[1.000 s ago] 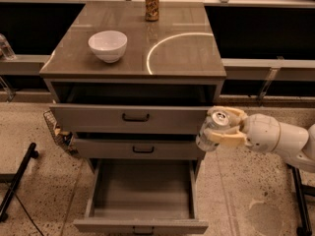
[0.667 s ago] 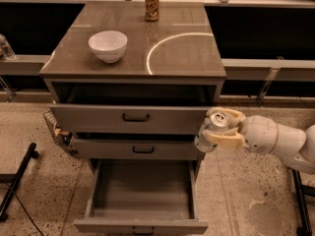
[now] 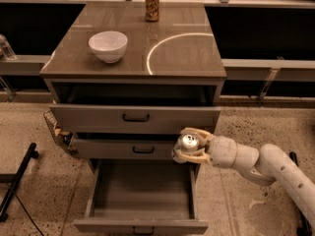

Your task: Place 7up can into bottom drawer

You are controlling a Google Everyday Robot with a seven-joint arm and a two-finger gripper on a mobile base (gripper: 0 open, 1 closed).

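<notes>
In the camera view the hand [image 3: 186, 148] is clamped on the 7up can [image 3: 189, 141]. The can stands upright in it, silver top up, just in front of the right end of the middle drawer [image 3: 113, 149]. The open bottom drawer [image 3: 142, 191] lies below the hand and toward the middle of the cabinet [image 3: 197, 58], so I judge the move goes across, then down.

The bottom drawer [image 3: 140, 191] stands open from above at its front; the middle drawer [image 3: 113, 149] overhangs its rear. The gripper [image 3: 183, 149], clasping the 7up can [image 3: 189, 141], hangs above its right rear corner.
</notes>
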